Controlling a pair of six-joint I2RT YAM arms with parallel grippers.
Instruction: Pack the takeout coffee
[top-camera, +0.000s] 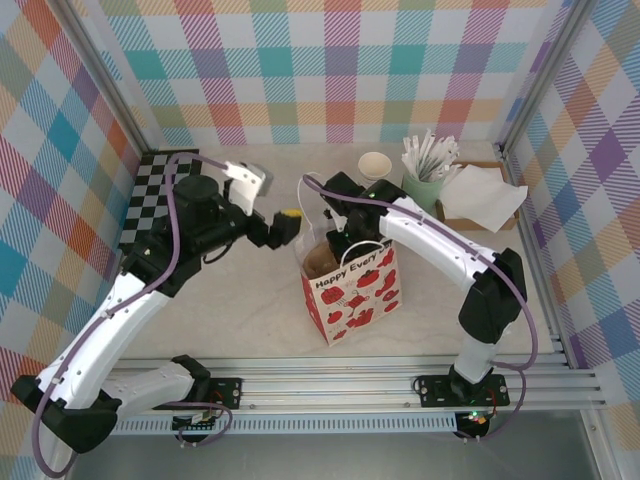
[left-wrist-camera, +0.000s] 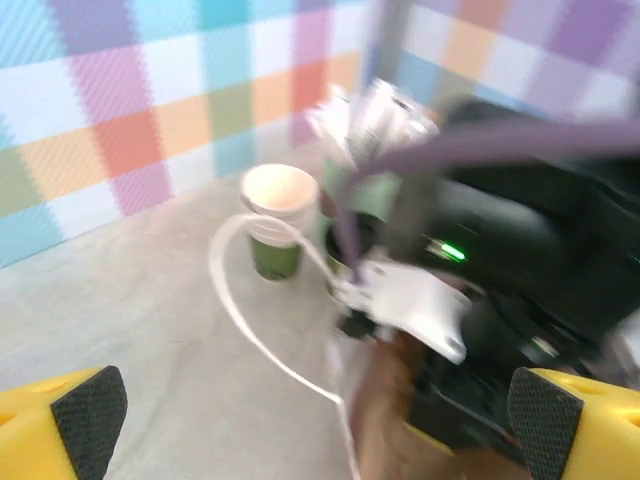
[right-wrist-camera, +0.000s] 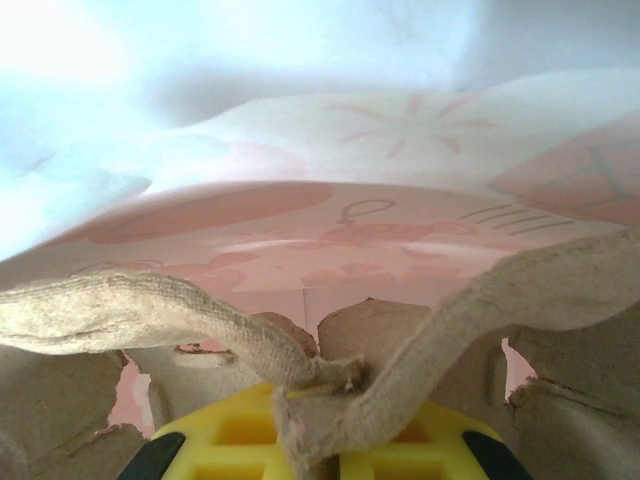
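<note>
A white paper bag (top-camera: 352, 290) with red print stands mid-table. In it sits a brown cardboard cup carrier (right-wrist-camera: 420, 340). The takeout coffee is hidden. My right gripper (top-camera: 338, 232) hangs over the bag's mouth. In the right wrist view its yellow jaws (right-wrist-camera: 320, 440) are shut on the cup carrier. My left gripper (top-camera: 283, 228) is just left of the bag's top and stands open; its black pads (left-wrist-camera: 90, 420) are far apart with nothing between them. One of the bag's handles loops in front of it.
A stack of lidless cream-rimmed cups (top-camera: 375, 165) and a pale green holder of white sticks (top-camera: 425, 180) stand behind the bag. White napkins (top-camera: 485, 195) lie on a brown box at the back right. A checkered mat (top-camera: 150, 200) lies at the back left.
</note>
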